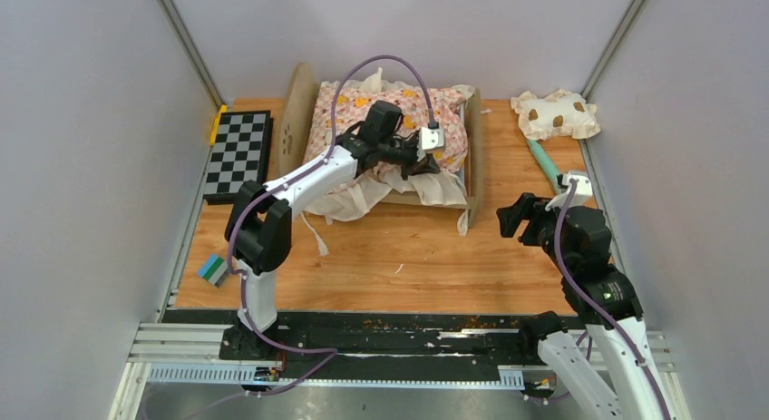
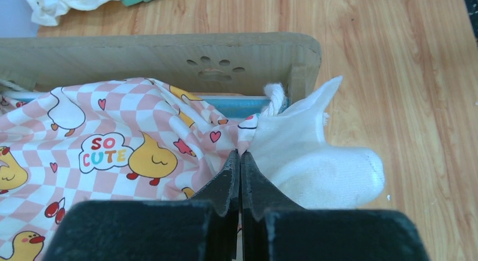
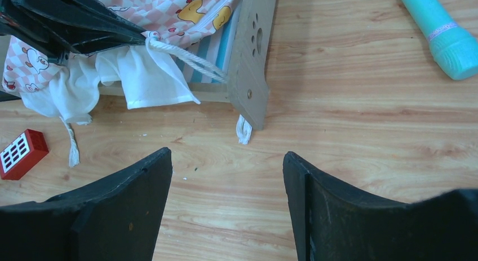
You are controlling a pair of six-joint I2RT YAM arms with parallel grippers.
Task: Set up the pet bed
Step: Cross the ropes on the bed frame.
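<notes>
Your wooden table [image 1: 408, 266] carries everything. The pet bed [image 1: 472, 161] sits at its far middle, lying crosswise with an end board at each side. Over the frame lies the pink checkered cushion [image 1: 363, 112], printed with yellow ducks, and its white frill spills over the near rail onto the table. At the far left edge you have a black-and-white checkerboard [image 1: 238, 152], well apart from the bed. In the far right corner rests a cream pillow [image 1: 555, 113] with brown spots.

Your left gripper [image 2: 239, 159] reaches over the bed near the right end board with its paw-print cutout. Its jaws are pressed together on the cushion where the pink cloth meets the white frill, though from the wrist view you cannot tell how much of either layer is pinched. Your right gripper [image 3: 225, 159] hovers above bare table near the bed's right end, jaws spread wide with nothing between them.

A teal tube [image 1: 542, 161] lies between the pillow and the right arm. A white cord [image 3: 186, 58] runs from the cushion to the bed's near right corner. A small green-and-blue block [image 1: 214, 269] sits near the left edge, and a little red block [image 3: 20, 154] lies near the frill
</notes>
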